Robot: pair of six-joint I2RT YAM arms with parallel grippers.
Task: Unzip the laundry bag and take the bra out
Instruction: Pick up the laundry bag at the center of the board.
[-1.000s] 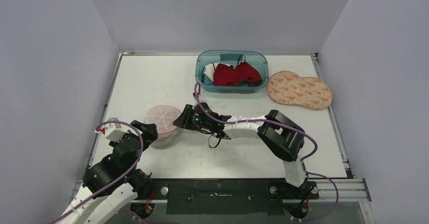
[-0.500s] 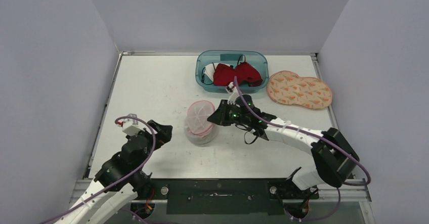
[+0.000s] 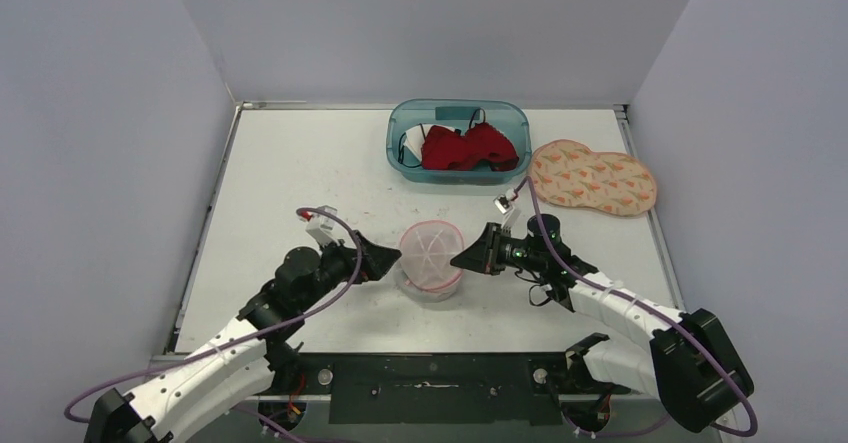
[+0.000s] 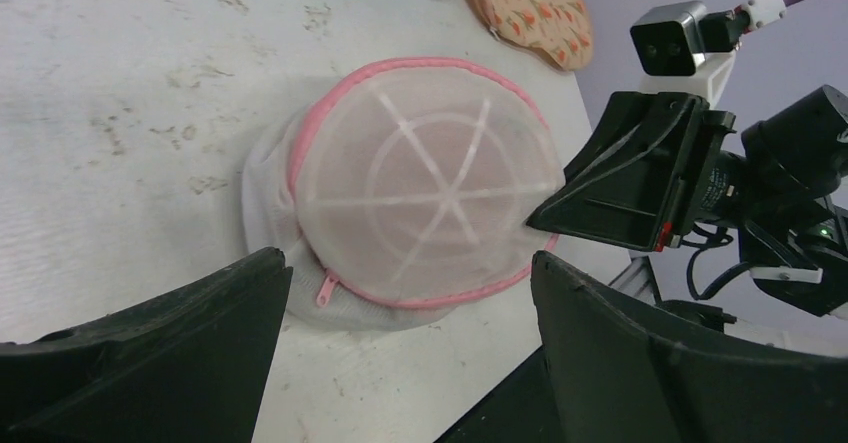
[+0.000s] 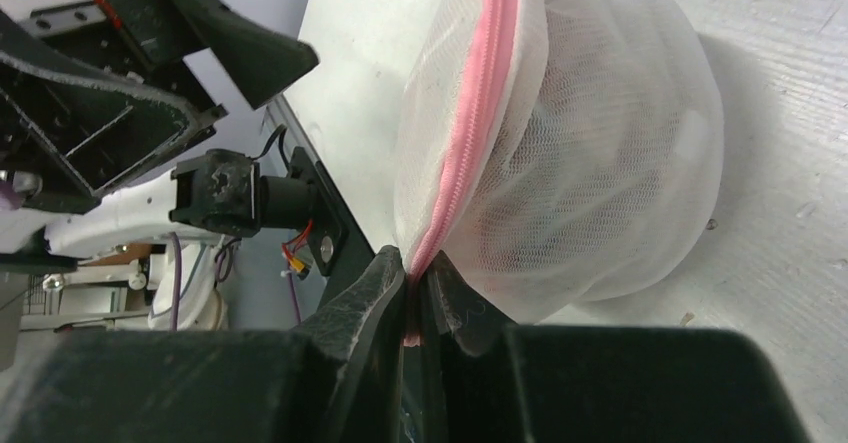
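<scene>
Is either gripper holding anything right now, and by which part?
The right gripper pinches the laundry bag by its pink zipper edge. The left gripper is open, holding nothing.

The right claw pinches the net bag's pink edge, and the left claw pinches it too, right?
No. The left gripper stands open, not pinching the laundry bag; the left wrist view shows it. The right gripper does pinch the pink edge.
</scene>
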